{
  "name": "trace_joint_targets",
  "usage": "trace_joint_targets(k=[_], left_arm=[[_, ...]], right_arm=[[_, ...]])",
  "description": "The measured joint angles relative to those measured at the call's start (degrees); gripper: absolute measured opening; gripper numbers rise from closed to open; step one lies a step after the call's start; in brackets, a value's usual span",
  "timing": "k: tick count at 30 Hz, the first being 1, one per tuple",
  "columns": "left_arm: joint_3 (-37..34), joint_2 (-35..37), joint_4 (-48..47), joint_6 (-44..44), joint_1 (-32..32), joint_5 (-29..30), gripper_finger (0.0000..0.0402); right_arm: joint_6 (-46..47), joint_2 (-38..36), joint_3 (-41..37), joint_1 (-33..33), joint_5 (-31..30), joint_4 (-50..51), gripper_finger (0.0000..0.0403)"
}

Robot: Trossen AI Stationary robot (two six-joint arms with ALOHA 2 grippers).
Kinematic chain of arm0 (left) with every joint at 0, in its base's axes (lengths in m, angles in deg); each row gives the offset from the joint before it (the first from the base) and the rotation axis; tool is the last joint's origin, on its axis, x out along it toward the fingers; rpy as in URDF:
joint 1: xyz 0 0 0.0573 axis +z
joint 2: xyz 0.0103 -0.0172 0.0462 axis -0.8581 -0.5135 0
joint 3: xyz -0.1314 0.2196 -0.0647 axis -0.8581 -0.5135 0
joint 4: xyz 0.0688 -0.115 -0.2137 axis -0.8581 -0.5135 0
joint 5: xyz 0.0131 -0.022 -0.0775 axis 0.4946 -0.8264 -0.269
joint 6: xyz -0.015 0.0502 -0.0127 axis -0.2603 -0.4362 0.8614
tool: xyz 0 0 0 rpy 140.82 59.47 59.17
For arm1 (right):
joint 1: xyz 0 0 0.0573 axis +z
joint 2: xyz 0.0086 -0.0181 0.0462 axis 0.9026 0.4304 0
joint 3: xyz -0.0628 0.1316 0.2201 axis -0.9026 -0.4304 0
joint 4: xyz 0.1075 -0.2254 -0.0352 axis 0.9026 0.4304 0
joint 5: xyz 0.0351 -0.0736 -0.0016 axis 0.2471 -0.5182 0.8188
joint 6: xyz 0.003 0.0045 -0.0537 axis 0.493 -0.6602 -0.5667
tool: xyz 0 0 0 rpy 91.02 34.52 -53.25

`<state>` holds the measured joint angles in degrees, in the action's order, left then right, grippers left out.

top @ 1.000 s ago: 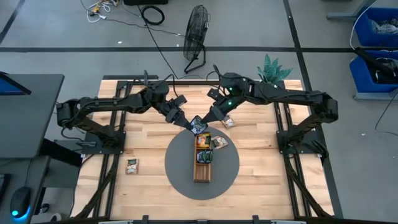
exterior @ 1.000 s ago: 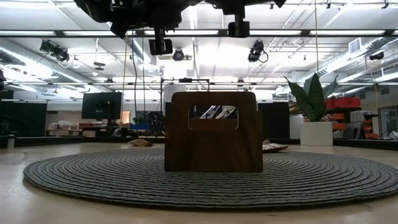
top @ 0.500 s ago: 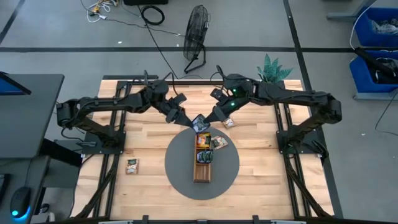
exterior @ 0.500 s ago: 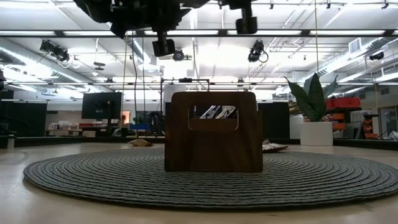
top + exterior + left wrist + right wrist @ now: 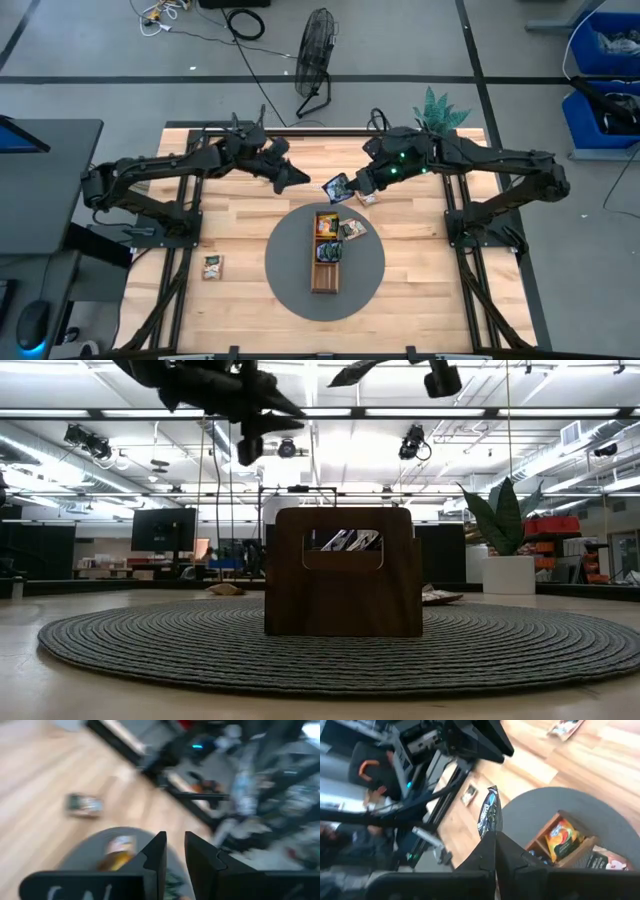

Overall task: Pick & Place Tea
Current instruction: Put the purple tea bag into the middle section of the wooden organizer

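Pale butcher-block fills the table [image 5: 230, 215], and I read across it from the left. One sachet [image 5: 212, 266] lies alone near the left front, well apart from the round grey mat [image 5: 290, 285]. My left gripper [image 5: 297, 176] hangs above the wood behind the mat, its fingers [image 5: 159, 854] a narrow gap apart and holding nothing. On the mat stands the long wooden tray [image 5: 325, 280]: an orange sachet [image 5: 326, 224] sits in its far compartment, another in the middle one, and the near compartment looks bare. Just right of the tray a loose sachet [image 5: 354, 229] rests on the mat, and one more [image 5: 367, 198] on the wood beyond. My right gripper [image 5: 345, 186] is pressed together on the edge of a dark teal sachet [image 5: 335, 187], held in the air just behind the tray's far end.

I judge the job partly done: two packets stowed, one in hand, at least three to collect.

Against the earlier frames, both grippers were together over the tray's far end with the teal sachet between them. Now the left has pulled back and loosened, the right has closed and carries the packet away. It looks like a handover.
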<state>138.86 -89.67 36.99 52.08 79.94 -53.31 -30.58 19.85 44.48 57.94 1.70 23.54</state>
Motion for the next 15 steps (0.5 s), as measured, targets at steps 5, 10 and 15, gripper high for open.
trace_joint_targets(k=[5, 10, 15], left_arm=[[-0.05, 5.26, -3.60, -6.95, 0.00, 8.53, 0.0065], [-0.05, 11.84, -7.01, -11.16, 0.00, 15.81, 0.0064], [-0.03, 19.22, -10.31, -15.72, 0.00, 22.39, 0.0064]], right_arm=[[5.74, 0.09, 0.00, 3.91, -9.49, 0.79, 0.0000], [12.57, 0.11, 0.00, 7.66, -20.72, 2.58, 0.0000], [20.19, 1.32, 0.00, 11.42, -27.23, 3.59, 0.0000]])
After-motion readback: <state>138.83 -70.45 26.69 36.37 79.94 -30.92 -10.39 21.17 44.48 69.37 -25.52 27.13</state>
